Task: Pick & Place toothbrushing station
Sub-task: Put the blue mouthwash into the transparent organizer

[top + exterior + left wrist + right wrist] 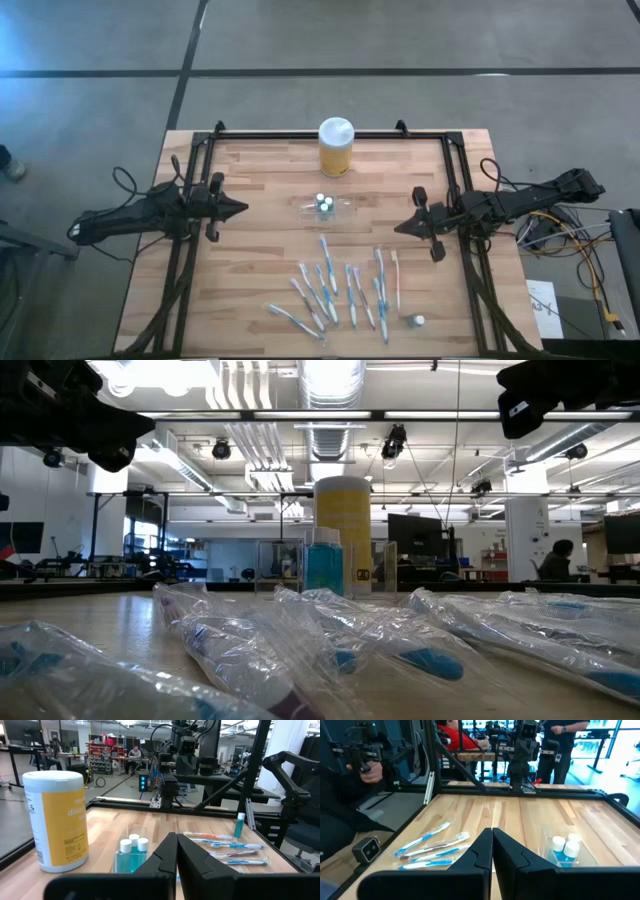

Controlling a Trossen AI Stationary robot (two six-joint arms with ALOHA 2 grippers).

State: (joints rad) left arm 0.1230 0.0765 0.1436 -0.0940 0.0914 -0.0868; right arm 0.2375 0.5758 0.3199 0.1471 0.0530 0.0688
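The toothbrushes (340, 292) lie lengthwise toward the near edge, nearer the clenched right end effector (400, 227) (left end effector (243, 209) also clenched, empty).

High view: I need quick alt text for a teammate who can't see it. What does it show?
Looking straight down on a wooden table: wrapped toothbrushes lie scattered near the front, a clear holder with white-capped bottles sits mid-table, and a yellow jar stands at the back. The left gripper and right gripper wait shut at either side, touching nothing.
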